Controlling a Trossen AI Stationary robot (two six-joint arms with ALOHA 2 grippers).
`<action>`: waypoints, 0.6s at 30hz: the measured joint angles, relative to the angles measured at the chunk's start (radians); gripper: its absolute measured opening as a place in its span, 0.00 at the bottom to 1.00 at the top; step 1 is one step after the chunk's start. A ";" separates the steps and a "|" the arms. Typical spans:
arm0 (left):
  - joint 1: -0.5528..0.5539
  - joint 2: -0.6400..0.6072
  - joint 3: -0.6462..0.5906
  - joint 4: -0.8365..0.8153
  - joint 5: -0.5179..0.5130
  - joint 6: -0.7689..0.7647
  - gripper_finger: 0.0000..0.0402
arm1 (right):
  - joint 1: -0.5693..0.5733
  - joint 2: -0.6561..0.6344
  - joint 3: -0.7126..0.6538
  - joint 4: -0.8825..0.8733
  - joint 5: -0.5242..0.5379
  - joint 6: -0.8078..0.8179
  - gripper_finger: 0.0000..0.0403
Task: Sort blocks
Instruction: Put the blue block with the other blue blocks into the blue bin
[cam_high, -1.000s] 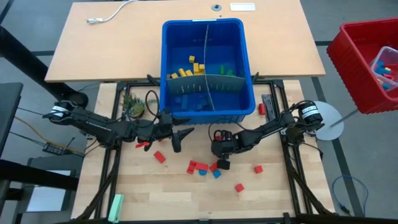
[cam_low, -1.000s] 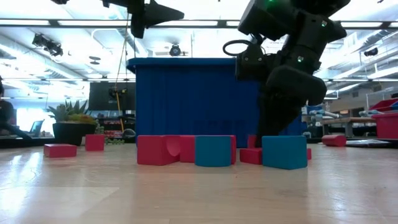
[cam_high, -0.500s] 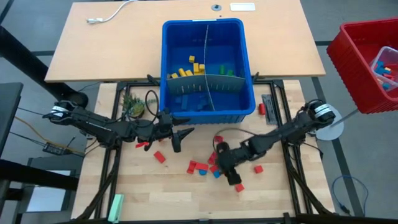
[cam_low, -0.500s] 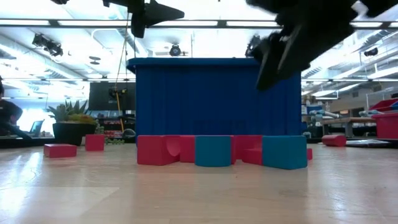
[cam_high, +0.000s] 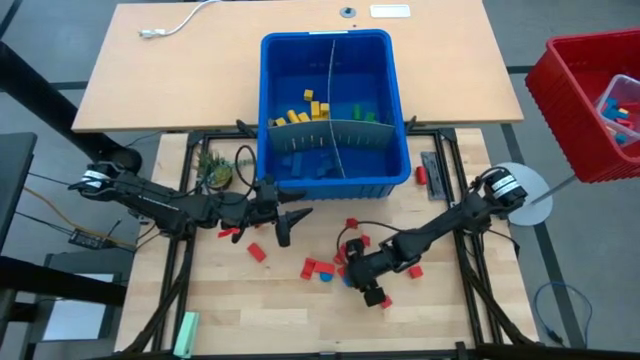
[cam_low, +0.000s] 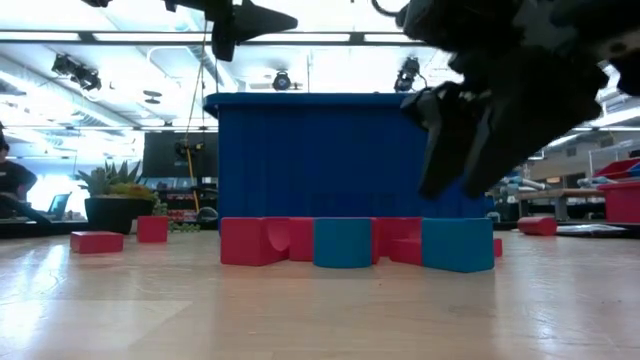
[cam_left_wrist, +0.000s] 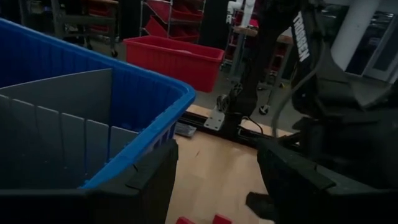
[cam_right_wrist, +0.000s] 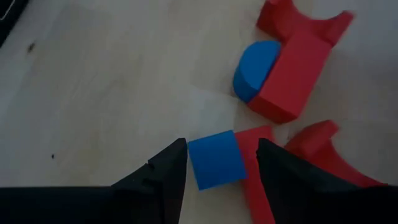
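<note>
The right gripper (cam_high: 372, 293) hung low over the wooden table (cam_high: 450, 310), at about six o'clock from the blue bin (cam_high: 335, 100). Its fingers (cam_right_wrist: 165, 168) stood apart and empty, with a blue block (cam_right_wrist: 216, 159) lying on the wood between them. More red and blue blocks (cam_high: 320, 268) lay clustered just at nine o'clock from that gripper; yellow and green ones sat inside the bin. The left gripper (cam_high: 290, 222) waited at seven o'clock from the bin, raised above the table, fingers apart and holding nothing.
</note>
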 joint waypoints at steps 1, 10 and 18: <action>0.000 0.000 0.000 0.001 0.001 0.000 0.58 | 0.000 0.009 0.000 0.008 -0.007 -0.001 0.45; 0.000 0.000 0.000 0.008 0.002 0.000 0.58 | 0.000 0.040 0.000 0.010 0.011 -0.001 0.44; 0.000 0.000 0.000 0.008 0.002 0.000 0.58 | 0.000 0.034 0.000 -0.010 0.003 0.000 0.44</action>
